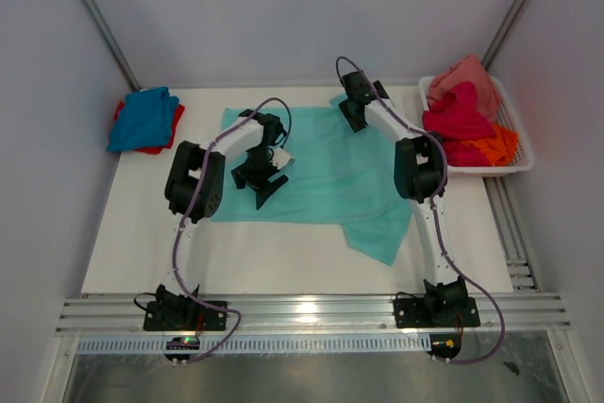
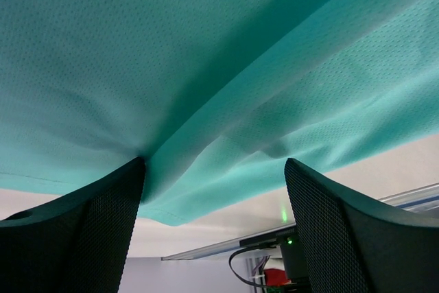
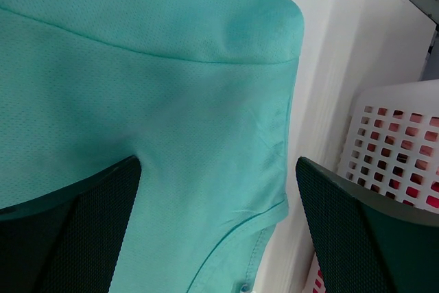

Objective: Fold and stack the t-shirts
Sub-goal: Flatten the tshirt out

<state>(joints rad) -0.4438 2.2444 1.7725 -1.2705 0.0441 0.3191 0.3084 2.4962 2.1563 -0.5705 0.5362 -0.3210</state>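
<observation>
My left claw (image 1: pixel 260 186) hangs with its jaws spread wide, gripping nothing. The mint-teal t-shirt (image 1: pixel 326 181) lies spread directly beneath it and runs off to its right, and a raised crease of cloth meets the tip of one finger (image 2: pixel 82 231). My right claw (image 1: pixel 354 118) is likewise parted and empty, poised over the same shirt's far right corner. The white basket (image 1: pixel 510 165) sits to that claw's right, holding the pink t-shirt (image 1: pixel 467 77), magenta t-shirt (image 1: pixel 458 117) and orange t-shirt (image 1: pixel 497 145). Well off to my left claw's left, the blue t-shirt (image 1: pixel 142 118) lies on the red t-shirt (image 1: pixel 176 127).
</observation>
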